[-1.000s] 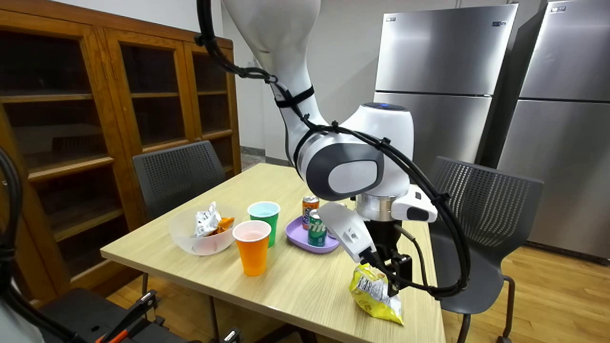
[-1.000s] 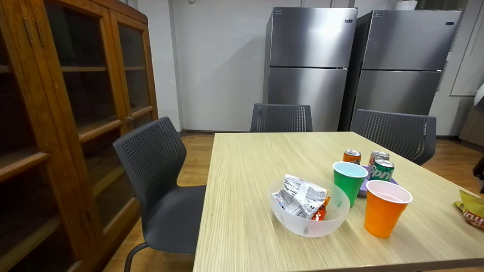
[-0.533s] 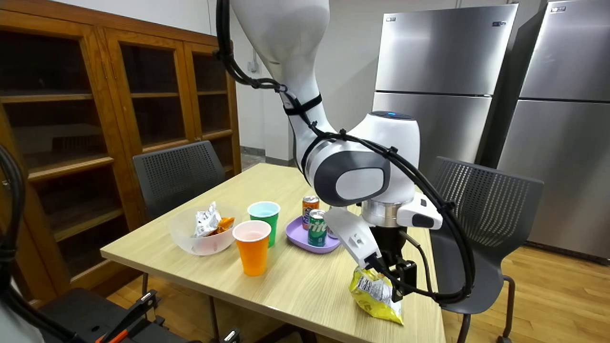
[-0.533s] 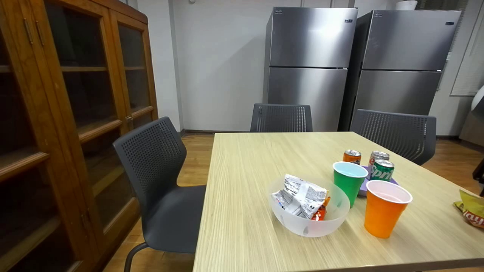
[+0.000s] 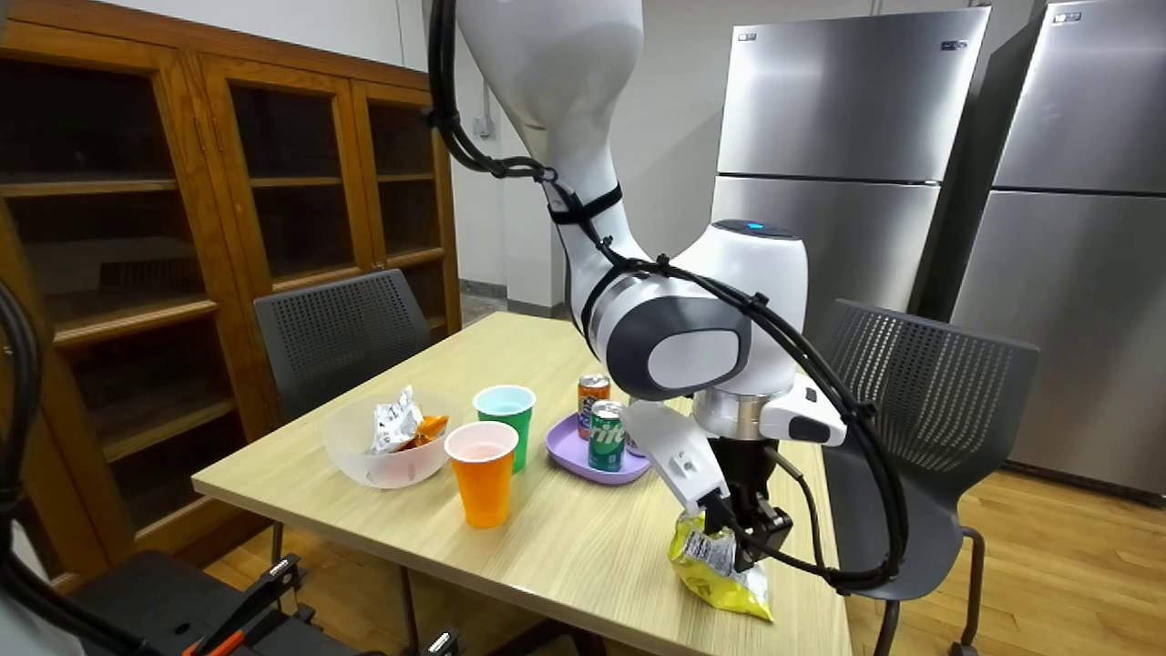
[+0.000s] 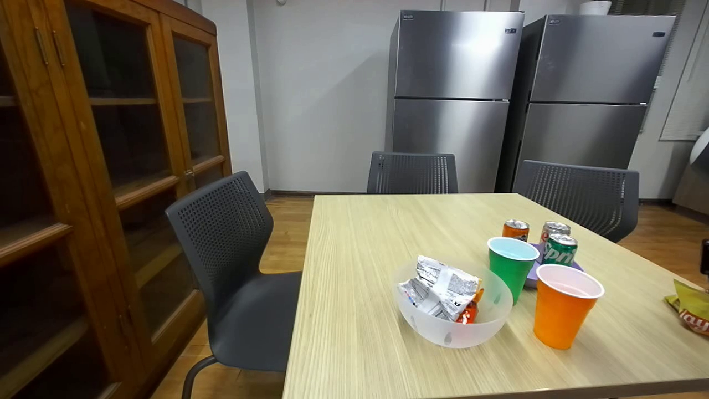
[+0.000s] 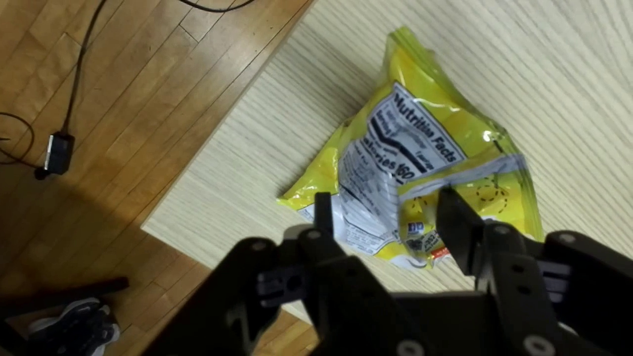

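- In the wrist view, a black gripper (image 7: 388, 210) straddles a crumpled yellow chip bag (image 7: 415, 153) whose nutrition panel faces the camera. The fingers (image 7: 324, 212) stand apart with part of the bag between them and no grip made; whether either one touches the foil cannot be told.
- Beneath the bag is the corner of a pale wooden desk (image 7: 232, 198). Past the edge beside the bag, a small dark box (image 7: 59, 154) lies on the plank floor (image 7: 148, 89).
- In an exterior view, the white robot arm (image 5: 692, 310) bends down over the bag, the gripper at the bag's upper part. Beyond the bag sits a purple tray (image 5: 569, 451) bearing a green can (image 5: 606, 446) and an orange can (image 5: 592, 401). To the bag's left, well apart from it, stand an orange cup (image 5: 483, 483) and a green cup (image 5: 515, 428).
- In an exterior view, the bag is cut off at the right edge, red lettering showing. A frosted bowl (image 6: 443, 335) with a silver packet (image 6: 443, 288) in it stands farther from the bag than the cups; a third can (image 6: 555, 228) shows on the tray.
- The step in hand appears to be lining up a hold on the bag. The next move seems to call for drawing the fingers together evenly, as slick, puffed film could slip or crumple.
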Controlling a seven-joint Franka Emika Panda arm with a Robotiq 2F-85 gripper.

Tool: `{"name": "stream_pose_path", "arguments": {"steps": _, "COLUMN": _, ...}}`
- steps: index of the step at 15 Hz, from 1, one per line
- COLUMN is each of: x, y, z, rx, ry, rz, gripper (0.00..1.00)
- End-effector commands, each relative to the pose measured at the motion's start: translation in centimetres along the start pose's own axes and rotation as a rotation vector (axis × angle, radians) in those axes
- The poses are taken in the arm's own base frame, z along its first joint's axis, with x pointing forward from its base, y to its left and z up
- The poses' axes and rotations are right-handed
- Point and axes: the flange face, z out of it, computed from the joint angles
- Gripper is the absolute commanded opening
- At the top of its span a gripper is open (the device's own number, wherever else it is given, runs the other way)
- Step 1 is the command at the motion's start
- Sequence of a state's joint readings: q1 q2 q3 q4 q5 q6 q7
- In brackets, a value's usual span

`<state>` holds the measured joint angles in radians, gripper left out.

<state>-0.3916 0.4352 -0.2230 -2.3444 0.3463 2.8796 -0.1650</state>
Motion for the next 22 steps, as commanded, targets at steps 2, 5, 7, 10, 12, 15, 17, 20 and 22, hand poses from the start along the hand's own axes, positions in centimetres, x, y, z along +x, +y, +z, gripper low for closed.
{"name": "stream_pose_path", "arguments": {"steps": 2, "x": 0.8, "y": 0.0, "z": 0.1, "rx": 0.027, "ry": -0.023, "rz": 0.023, "gripper": 0.2}}
{"name": "stream_pose_path", "arguments": {"steps": 5, "x": 1.1, "y": 0.0, "z": 0.4, "rx": 0.038, "ry": -0.03, "rz": 0.032, "gripper": 0.0}}
{"name": "stream_pose_path", "arguments": {"steps": 7, "x": 1.3, "y": 0.0, "z": 0.5, "rx": 0.042, "ry": -0.032, "rz": 0.033, "gripper": 0.0}}
{"name": "stream_pose_path", "arguments": {"steps": 10, "x": 1.4, "y": -0.3, "z": 0.2, "rx": 0.046, "ry": -0.027, "rz": 0.023, "gripper": 0.0}}
{"name": "stream_pose_path", "arguments": {"steps": 12, "x": 1.2, "y": -0.6, "z": -0.7, "rx": 0.052, "ry": -0.015, "rz": 0.006, "gripper": 0.0}}
{"name": "stream_pose_path", "arguments": {"steps": 15, "x": 0.8, "y": -1.1, "z": -2.4, "rx": 0.06, "ry": 0.011, "rz": -0.028, "gripper": 0.0}}
{"name": "stream_pose_path", "arguments": {"steps": 17, "x": 0.5, "y": -1.5, "z": -3.6, "rx": 0.069, "ry": 0.031, "rz": -0.053, "gripper": 0.0}}
{"name": "stream_pose_path", "arguments": {"steps": 20, "x": -0.3, "y": -2.3, "z": -6.0, "rx": 0.081, "ry": 0.07, "rz": -0.101, "gripper": 0.0}}
{"name": "stream_pose_path", "arguments": {"steps": 22, "x": -1.0, "y": -3.0, "z": -7.8, "rx": 0.093, "ry": 0.102, "rz": -0.147, "gripper": 0.0}}
